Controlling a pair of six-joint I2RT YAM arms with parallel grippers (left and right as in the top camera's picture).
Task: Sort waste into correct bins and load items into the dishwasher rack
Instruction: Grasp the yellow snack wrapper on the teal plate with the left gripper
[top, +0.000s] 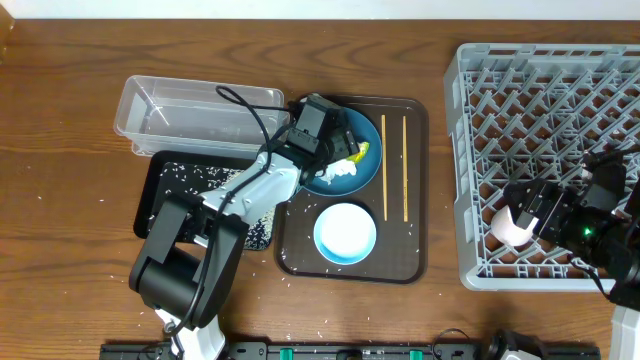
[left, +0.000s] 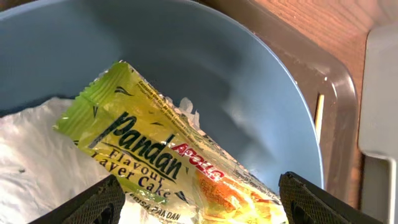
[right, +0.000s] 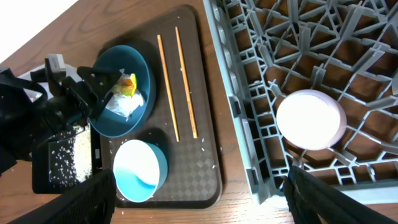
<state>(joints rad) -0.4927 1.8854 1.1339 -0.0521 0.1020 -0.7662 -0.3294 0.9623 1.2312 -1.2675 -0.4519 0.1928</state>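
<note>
The yellow-green snack wrapper lies on crumpled white tissue in the dark blue plate on the brown tray. My left gripper is open, its fingers either side of the wrapper's end, low over the plate. The white bowl and two chopsticks lie on the same tray. Rice grains cover the black tray. My right gripper is open and empty above the grey rack, beside a small pale pink cup sitting in it.
The clear tub stands at the back left, the black tray in front of it. The brown serving tray sits mid-table. Loose rice grains are scattered on it and on the wooden table near the front.
</note>
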